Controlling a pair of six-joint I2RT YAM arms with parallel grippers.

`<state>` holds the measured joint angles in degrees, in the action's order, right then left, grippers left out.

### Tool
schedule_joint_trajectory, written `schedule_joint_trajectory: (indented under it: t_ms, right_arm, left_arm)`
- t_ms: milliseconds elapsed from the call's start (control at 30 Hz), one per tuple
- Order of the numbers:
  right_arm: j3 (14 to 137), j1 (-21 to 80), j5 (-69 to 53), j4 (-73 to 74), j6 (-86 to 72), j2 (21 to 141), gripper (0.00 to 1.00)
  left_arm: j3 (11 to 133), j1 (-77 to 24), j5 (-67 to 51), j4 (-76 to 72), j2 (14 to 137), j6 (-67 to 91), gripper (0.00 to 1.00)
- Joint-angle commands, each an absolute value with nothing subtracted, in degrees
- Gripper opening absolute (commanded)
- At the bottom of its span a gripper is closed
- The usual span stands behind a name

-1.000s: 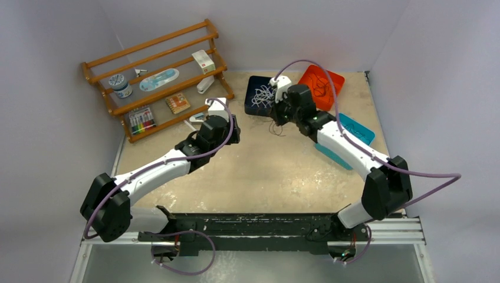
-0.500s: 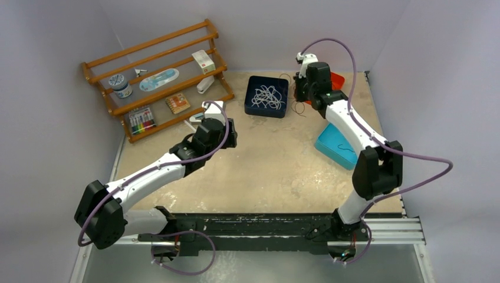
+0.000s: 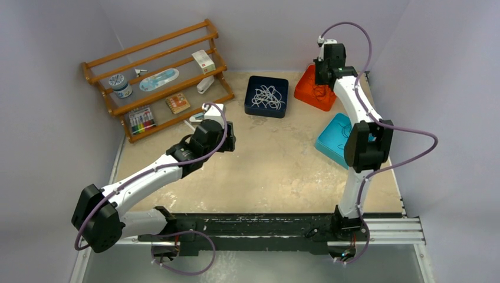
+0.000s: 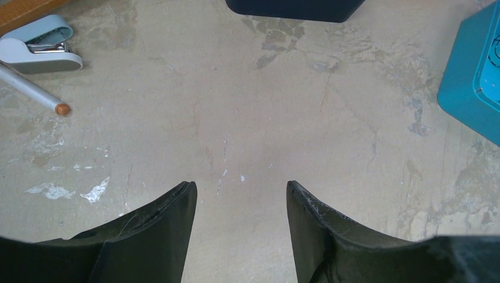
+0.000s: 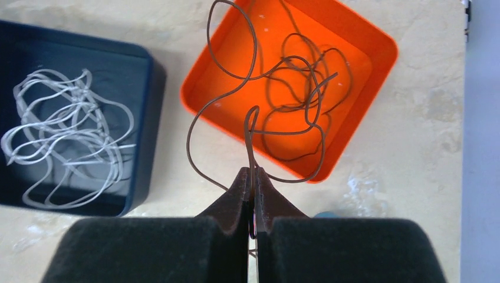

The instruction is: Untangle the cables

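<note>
Right fingers [image 5: 236, 197] clenched on brown cable [image 5: 249, 141], dangling it over orange tray [image 5: 348, 35] at counter's far right corner; likely sorting by colour. White cables [image 5: 65, 135] lie in blue tray [image 5: 147, 118], far edge. Left fingers [image 4: 171, 218] released, empty.

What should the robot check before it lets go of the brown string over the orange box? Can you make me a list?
1. Right hand shut tight on the brown string: ok.
2. Whole brown string hanging over the orange box: not ok, one loop shows past the box's edge, toward the blue box.
3. White strings lying inside the blue box, apart from the brown one: ok.
4. Left hand open, empty, over bare table: ok.
5. Held string free of the brown loops already in the orange box: cannot tell, they overlap in the wrist view.
</note>
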<state>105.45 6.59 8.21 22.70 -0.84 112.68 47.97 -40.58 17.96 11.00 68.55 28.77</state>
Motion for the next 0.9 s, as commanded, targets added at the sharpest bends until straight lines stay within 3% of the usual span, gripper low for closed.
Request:
schedule_joint_trajectory:
  t_ms: [0,400,867]
  right_arm:
    - [115.0,4.5,11.3,29.0,1.6,117.7,0.0]
    - [142.7,1.8,11.7,36.9,6.4,137.0,0.0]
    - [139.2,1.7,7.9,24.4,17.2,140.2,0.0]
  left_arm:
    - [48.6,-40.5,16.3,10.3,67.7,27.7,0.57]
    - [49.1,-40.5,17.5,10.6,68.5,27.4,0.57]
    - [49.5,-40.5,18.3,11.1,69.6,27.1,0.57]
